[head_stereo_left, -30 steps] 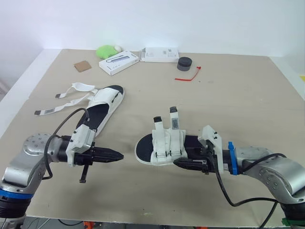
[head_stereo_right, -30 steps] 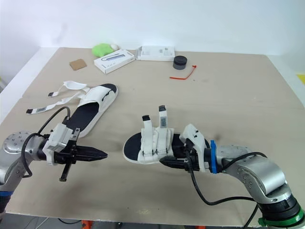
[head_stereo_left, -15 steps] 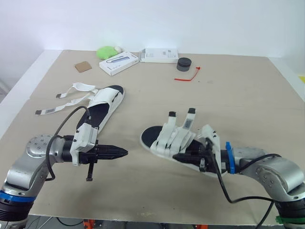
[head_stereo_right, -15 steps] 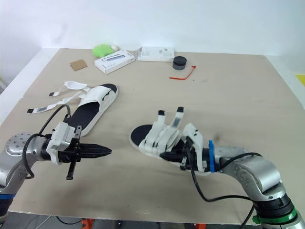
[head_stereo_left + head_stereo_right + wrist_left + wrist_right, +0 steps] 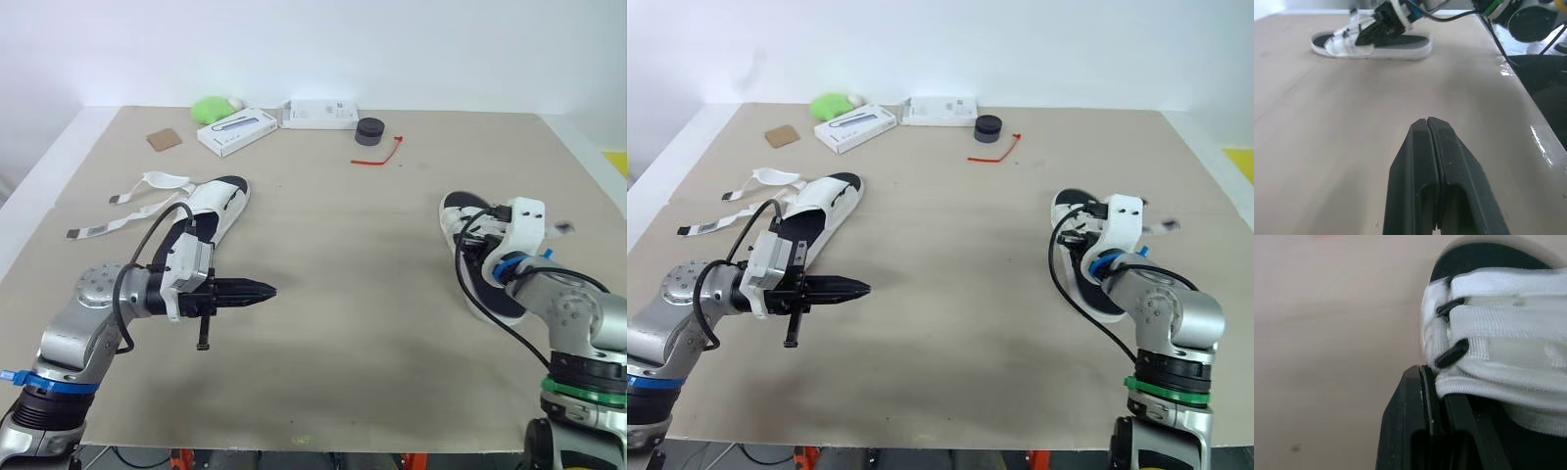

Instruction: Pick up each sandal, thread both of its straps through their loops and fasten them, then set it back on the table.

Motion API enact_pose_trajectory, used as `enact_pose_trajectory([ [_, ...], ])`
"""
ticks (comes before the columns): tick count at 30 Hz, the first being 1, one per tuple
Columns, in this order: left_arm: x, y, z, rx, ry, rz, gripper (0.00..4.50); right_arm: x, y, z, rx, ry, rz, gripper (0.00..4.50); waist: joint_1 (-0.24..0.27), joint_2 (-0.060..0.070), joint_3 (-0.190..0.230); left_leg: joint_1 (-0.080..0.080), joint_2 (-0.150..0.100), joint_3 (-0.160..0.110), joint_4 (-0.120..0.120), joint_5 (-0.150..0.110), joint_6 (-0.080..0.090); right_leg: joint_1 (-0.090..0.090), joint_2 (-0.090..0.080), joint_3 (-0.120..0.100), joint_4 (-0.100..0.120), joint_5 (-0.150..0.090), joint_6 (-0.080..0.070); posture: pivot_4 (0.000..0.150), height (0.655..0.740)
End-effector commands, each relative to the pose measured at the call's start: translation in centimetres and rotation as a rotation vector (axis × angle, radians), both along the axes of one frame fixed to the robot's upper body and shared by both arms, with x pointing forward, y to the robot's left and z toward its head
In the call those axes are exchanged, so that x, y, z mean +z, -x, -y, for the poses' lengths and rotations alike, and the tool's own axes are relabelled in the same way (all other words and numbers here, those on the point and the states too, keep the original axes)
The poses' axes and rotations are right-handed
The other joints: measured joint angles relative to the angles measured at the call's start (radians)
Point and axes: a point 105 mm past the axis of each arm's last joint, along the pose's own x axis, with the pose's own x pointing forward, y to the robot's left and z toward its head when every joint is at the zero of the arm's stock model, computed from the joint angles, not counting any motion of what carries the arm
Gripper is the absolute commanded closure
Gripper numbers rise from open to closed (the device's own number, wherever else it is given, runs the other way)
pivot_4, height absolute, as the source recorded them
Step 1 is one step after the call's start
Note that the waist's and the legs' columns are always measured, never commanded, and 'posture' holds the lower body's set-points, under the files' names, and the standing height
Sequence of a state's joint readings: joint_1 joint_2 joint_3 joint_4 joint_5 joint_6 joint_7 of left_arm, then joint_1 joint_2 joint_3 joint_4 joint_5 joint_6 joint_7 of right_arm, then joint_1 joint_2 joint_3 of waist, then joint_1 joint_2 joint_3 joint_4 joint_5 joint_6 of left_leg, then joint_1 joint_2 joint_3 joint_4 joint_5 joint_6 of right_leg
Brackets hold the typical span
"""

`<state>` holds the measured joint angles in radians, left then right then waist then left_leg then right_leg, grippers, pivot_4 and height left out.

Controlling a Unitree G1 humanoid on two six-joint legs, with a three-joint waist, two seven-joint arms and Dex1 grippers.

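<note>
**Head and wrist views, one sandal done and one to do.**

- **Fastened sandal.** The fastened sandal [image 5: 456,211] sits at the right edge of the frame. Its sole appears to lie flat on the table [image 5: 372,372]. Both straps [image 5: 1508,298] run across the upper and pass through the black loops [image 5: 1452,352].
- **Right gripper.** The right gripper [image 5: 1432,376] is closed to a narrow slit. The edge of the lower strap is caught in it, just beside the loops.
- **Left gripper.** The left gripper [image 5: 266,291] hovers over bare table at lower left of centre. Its fingers are pressed together with nothing between them.
- **Open sandal.** The open sandal [image 5: 216,201] lies at upper left, near the left gripper but apart from it. Its loose straps [image 5: 167,179] trail flat on the table toward the left edge.
- **Other items.** A green lump [image 5: 214,106], two white boxes [image 5: 235,130] and a red tie [image 5: 377,155] lie along the top of the frame, well apart from both sandals.

**Handling (judged).** The open sandal looks light.
- The sole seems fairly stiff, so its rim at mid-length should offer the firmest hold for lifting.
- The straps are limp webbing that will likely sag and twist. Each is probably best pinched close to its dark tip, so the end can be steered into its loop.
- The smooth table may let the sole slide under a sideways push.
</note>
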<state>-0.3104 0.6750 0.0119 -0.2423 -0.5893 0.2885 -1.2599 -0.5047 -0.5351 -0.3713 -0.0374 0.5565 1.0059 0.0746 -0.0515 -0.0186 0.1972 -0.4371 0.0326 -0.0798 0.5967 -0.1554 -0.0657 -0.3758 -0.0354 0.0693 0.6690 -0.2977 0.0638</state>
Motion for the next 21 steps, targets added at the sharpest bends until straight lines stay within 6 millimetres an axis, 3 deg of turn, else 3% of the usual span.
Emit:
enact_pose_trajectory([
  [1, 1.5, -0.9, 0.0, 0.047, 0.062, 0.061, 4.50, -0.2, -0.6, 2.2, -0.117, -0.021, 0.004, 4.42, 0.004, 0.000, 0.000, 0.000, 0.000, 0.000, 0.000, 0.000, 0.000, 0.000, 0.000, 0.000, 0.000, 0.001, 0.000, 0.150, 0.7400],
  [4, 2.1, -1.6, 0.3, 0.093, 0.107, 0.082, 4.50, -0.2, -1.1, 2.8, -0.144, -0.025, 0.006, 4.42, 0.006, 0.000, 0.000, 0.000, 0.000, 0.000, 0.002, 0.002, 0.003, 0.001, 0.000, 0.000, 0.000, 0.003, 0.002, 0.150, 0.7400],
  [8, 2.3, -2.0, 1.1, 0.142, 0.155, 0.075, 4.50, -0.1, -1.8, 1.1, -0.060, -0.025, 0.018, 4.42, 0.006, 0.000, 0.000, 0.000, -0.001, 0.000, 0.004, 0.005, 0.006, 0.002, -0.001, 0.001, -0.001, 0.007, 0.003, 0.150, 0.7400],
  [9, 2.1, -2.0, 1.4, 0.153, 0.157, 0.074, 4.50, -0.1, -1.9, 0.5, -0.026, -0.026, 0.018, 3.74, 0.005, 0.000, 0.000, 0.000, -0.001, 0.001, 0.004, 0.005, 0.006, 0.002, 0.000, 0.001, -0.001, 0.008, 0.003, 0.150, 0.7400],
  [12, 2.3, -2.4, 1.8, 0.200, 0.194, 0.059, 4.50, 0.4, -1.7, -0.8, 0.049, -0.042, 0.036, 2.72, 0.005, 0.000, 0.000, 0.000, 0.000, 0.000, 0.004, 0.006, 0.007, 0.002, 0.001, 0.001, 0.000, 0.009, 0.002, 0.150, 0.7400],
  [14, 2.7, -2.9, 2.1, 0.241, 0.234, 0.044, 4.50, 1.1, -1.5, -1.3, 0.095, -0.049, 0.055, 1.66, 0.005, 0.000, 0.000, 0.000, 0.000, 0.000, 0.004, 0.006, 0.007, 0.001, 0.001, 0.001, 0.000, 0.009, 0.002, 0.150, 0.7400],
  [16, 2.9, -3.2, 2.4, 0.268, 0.262, 0.033, 4.50, 1.8, -1.0, -1.5, 0.135, -0.070, 0.067, 1.23, 0.005, 0.000, 0.000, 0.000, 0.000, 0.000, 0.004, 0.006, 0.007, 0.001, 0.001, 0.002, 0.000, 0.009, 0.002, 0.150, 0.7400],
  [21, 3.5, -3.6, 2.7, 0.296, 0.309, 0.006, 4.50, 3.7, 1.8, -2.1, 0.315, -0.050, 0.080, 1.23, 0.006, 0.001, 0.000, -0.001, 0.000, 0.000, 0.003, 0.006, 0.007, 0.001, 0.001, 0.002, 0.000, 0.009, 0.002, 0.150, 0.7400],
])
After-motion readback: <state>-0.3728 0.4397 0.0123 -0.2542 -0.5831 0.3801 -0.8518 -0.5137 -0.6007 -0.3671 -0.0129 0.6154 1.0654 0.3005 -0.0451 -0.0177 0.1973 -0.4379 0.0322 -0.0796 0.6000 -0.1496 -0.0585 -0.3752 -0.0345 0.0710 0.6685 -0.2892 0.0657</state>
